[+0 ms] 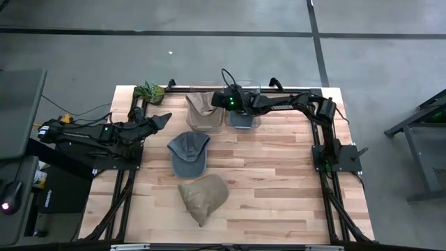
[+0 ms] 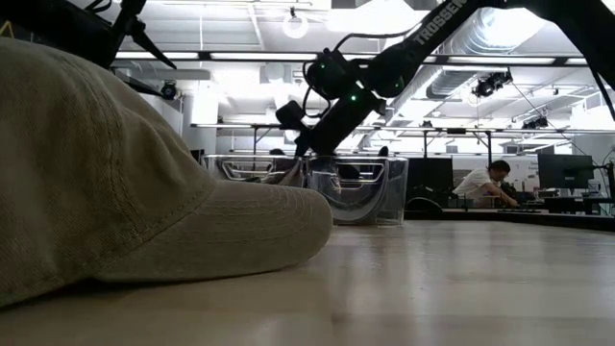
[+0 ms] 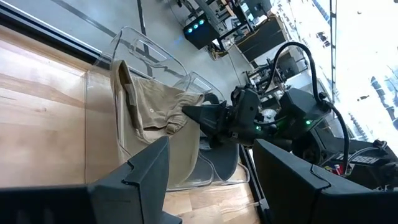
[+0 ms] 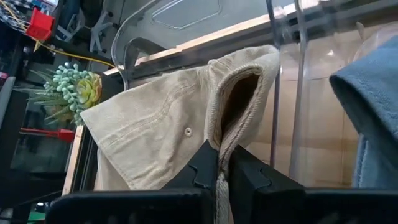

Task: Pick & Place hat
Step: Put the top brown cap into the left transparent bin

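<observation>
A tan hat (image 1: 203,111) lies in the left of two clear bins (image 1: 194,89) at the table's far edge. My right gripper (image 4: 222,163) reaches over that bin from the right and is shut on the hat; it also shows in the high view (image 1: 218,100). A blue-grey hat (image 1: 244,117) lies in the right bin. A grey-blue cap (image 1: 188,155) and an olive cap (image 1: 203,196) rest on the table nearer the front. My left gripper (image 1: 162,120) is open and empty, left of the bins. My right gripper pinches a fold of the tan hat's edge (image 4: 219,184) between its two shut fingers. The fingers come from the table's right, slanting down. The rest of the hat (image 4: 155,137) lies spread in the bin, beyond the fingertips.
A green succulent (image 1: 149,90) stands at the far left corner. The bins' clear walls (image 4: 283,93) rise beside the held hat. The olive cap (image 2: 115,173) fills the low view's left. Bare wood (image 1: 279,174) lies at the right and front.
</observation>
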`<state>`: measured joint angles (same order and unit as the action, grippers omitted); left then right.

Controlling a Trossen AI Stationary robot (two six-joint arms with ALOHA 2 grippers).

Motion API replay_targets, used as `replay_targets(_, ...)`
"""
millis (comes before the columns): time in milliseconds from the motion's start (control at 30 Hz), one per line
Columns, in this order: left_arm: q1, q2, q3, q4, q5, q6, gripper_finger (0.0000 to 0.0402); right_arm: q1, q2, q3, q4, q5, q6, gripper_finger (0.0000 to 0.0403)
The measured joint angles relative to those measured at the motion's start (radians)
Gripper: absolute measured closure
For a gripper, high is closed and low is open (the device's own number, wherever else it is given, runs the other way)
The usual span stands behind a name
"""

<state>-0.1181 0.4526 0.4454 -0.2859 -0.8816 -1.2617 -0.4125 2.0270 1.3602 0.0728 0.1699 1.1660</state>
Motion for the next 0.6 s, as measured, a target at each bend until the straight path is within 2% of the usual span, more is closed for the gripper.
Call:
replay_targets(333,0.0,0.0,0.0,0.0,0.0,0.0,0.0189,-0.006,0.0,0.0,0.0,-0.043,-0.022,0.0321)
replay_targets(600,0.0,0.0,0.0,-0.001,-0.001,0.0,0.0189,-0.01,-0.002,0.0,0.001,-0.09,-0.05,0.0246)
